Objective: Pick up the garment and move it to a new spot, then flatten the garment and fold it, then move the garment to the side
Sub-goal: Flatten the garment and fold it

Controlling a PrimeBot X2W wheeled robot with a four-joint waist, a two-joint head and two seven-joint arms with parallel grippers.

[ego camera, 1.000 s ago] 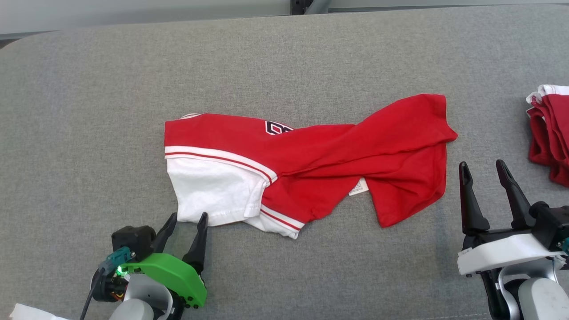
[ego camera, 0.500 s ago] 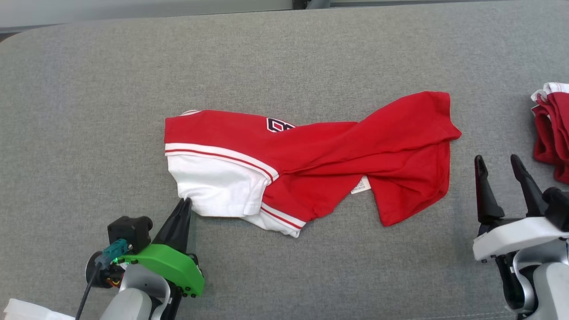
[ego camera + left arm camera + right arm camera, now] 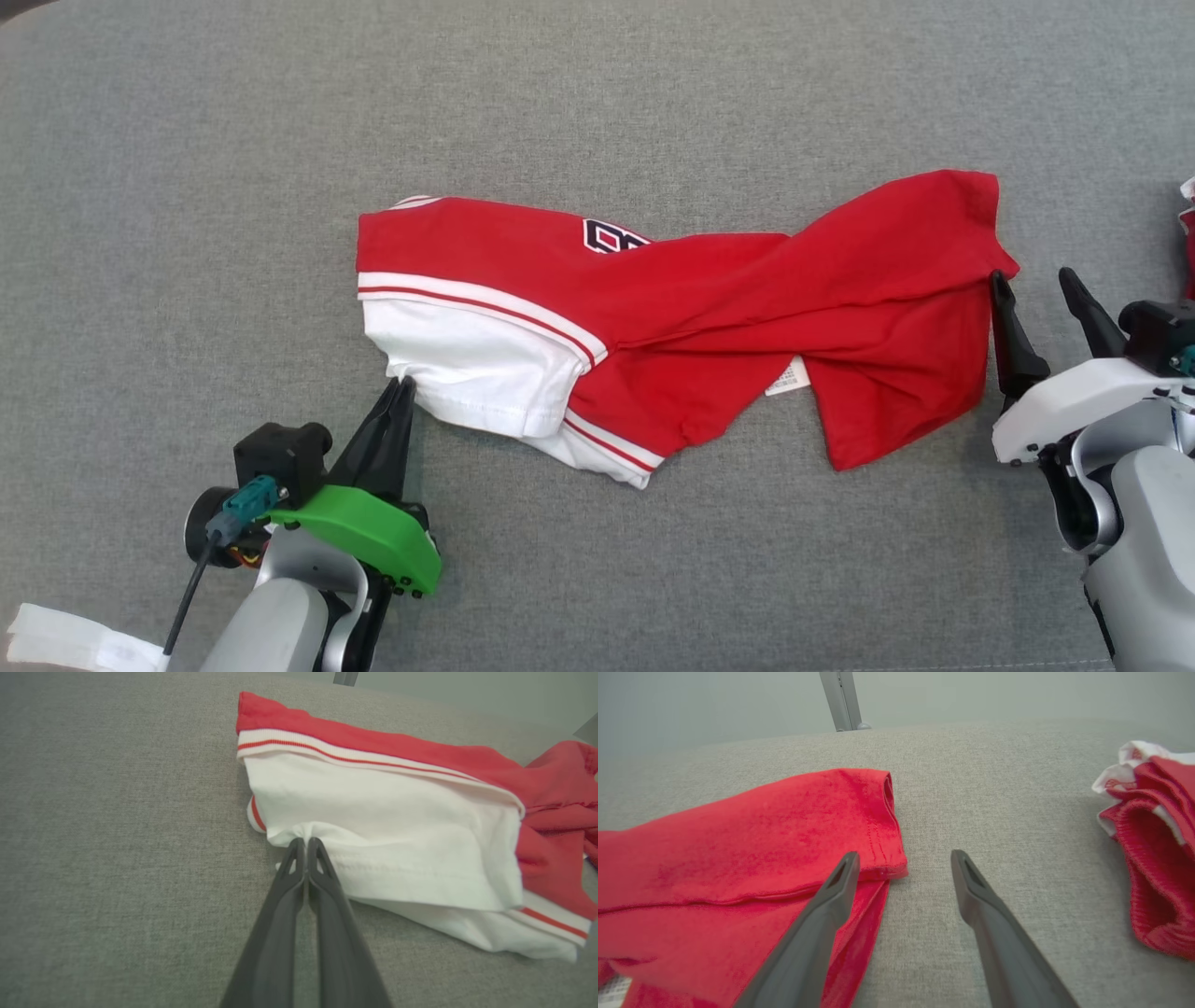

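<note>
Left gripper [image 3: 306,842]: two long, dark, matte fingers pressed tight together, tips pinching a small puckered fold of the garment [image 3: 709,299] at its white hem corner. The white cloth there was soft knit with a stitched hem, bunched into fine creases at the pinch. Behind the fingers sat a glossy green housing [image 3: 373,537]. Right gripper [image 3: 906,855]: fingers spread wide and holding nothing, one tapered tip over the red stitched hem at the garment's other end, the other over bare surface; whether the first touched the cloth could not be told. The garment lay across the middle of the grey woven surface [image 3: 597,93], long and twisted, with a white panel edged in ribbed red-and-white striping on the left and rumpled red jersey folding over itself to the right. A dark printed emblem [image 3: 611,236] showed partly at its far edge, and a small white care label [image 3: 792,377] poked out underneath. A second heap of red and white cloth [image 3: 1153,858] lay well apart, off to the right.
</note>
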